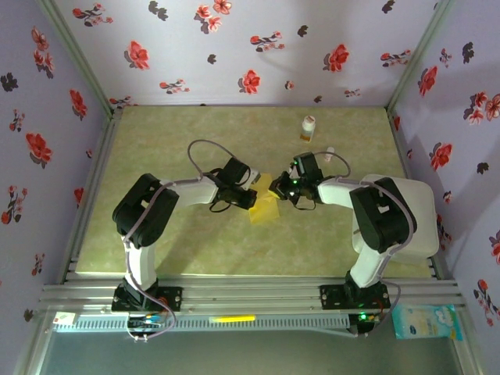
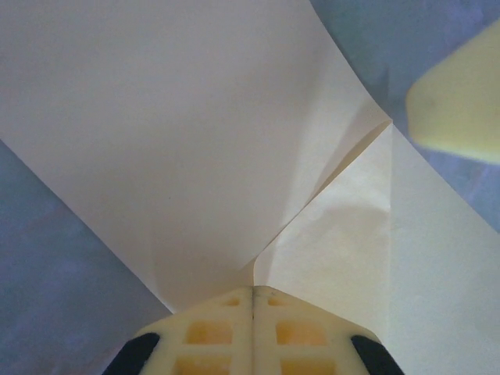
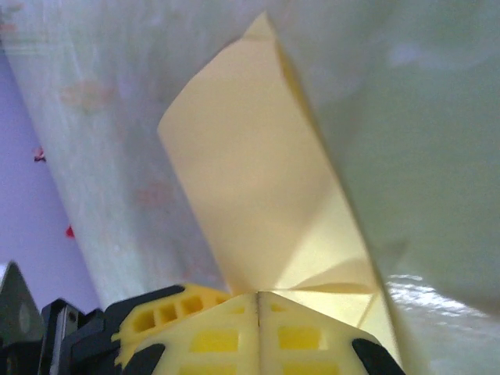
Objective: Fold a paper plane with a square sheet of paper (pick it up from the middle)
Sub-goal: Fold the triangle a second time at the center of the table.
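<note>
- Bottom of top view: both arm bases were seen bolted to a metal rail [image 1: 250, 293]; a blue-white packet [image 1: 426, 320] was noted at lower right, outside the rail.
- Arms were seen bent inward from lower L & lower R, meeting at frame centre over the table [image 1: 195, 250].
- A white pad [image 1: 414, 203] was seen under the R arm, at the R edge of the table.
- left gripper [image 2: 253, 293]: jaws were seen pressed together, w/ the square sheet of paper [image 1: 264, 205] pinched between them.
- right gripper [image 3: 258, 297]: jaws likewise clamped tight but empty, above the same sheet.
- Sheet was located at frame centre, between the 2 grippers & touching the left one; creased layers were visible in the L wrist view, and a curled flap rose to a point at top centre in the R wrist view.
- Farther back: a small white-and-orange bottle [image 1: 309, 127] was seen upright, upper centre-R, well apart from the sheet.
- Floral wall [image 1: 234, 47] was seen across the top.
</note>
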